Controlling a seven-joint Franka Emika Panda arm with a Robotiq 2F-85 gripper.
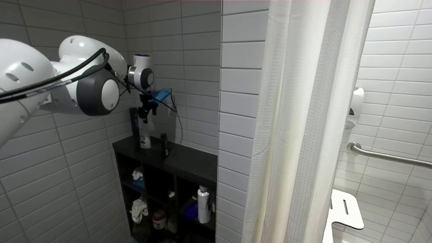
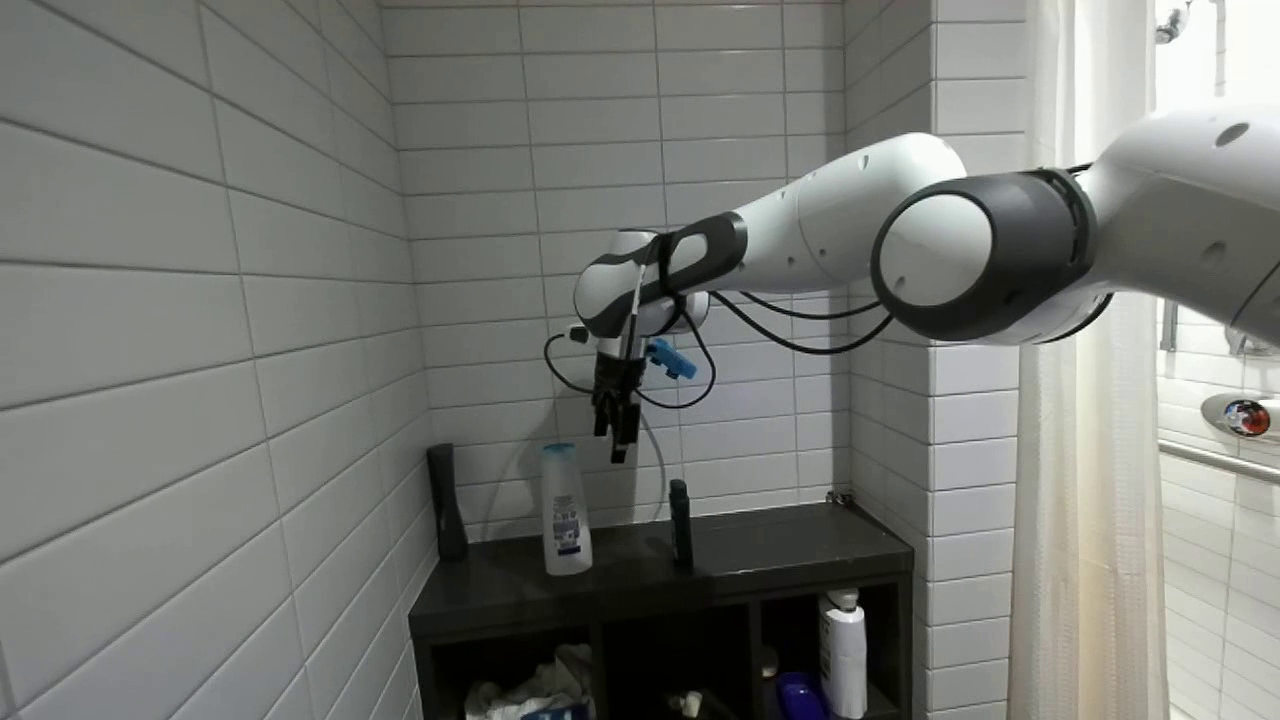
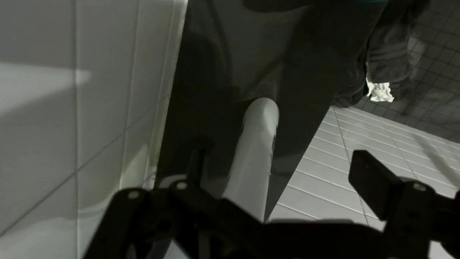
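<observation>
Cabinet top (image 2: 790,537) — white bottle (image 2: 566,515), dark containers (image 2: 681,528)

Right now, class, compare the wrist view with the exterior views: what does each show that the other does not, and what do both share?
Only the wrist view shows the floor of small square tiles.
Only the exterior views show the pale shower curtain, the jointed white arm and a stored bottle inside the dark cabinet.
Both share the gripper, its fingers apart, the upright white bottle on that cabinet's top, and the tiled walls.
</observation>
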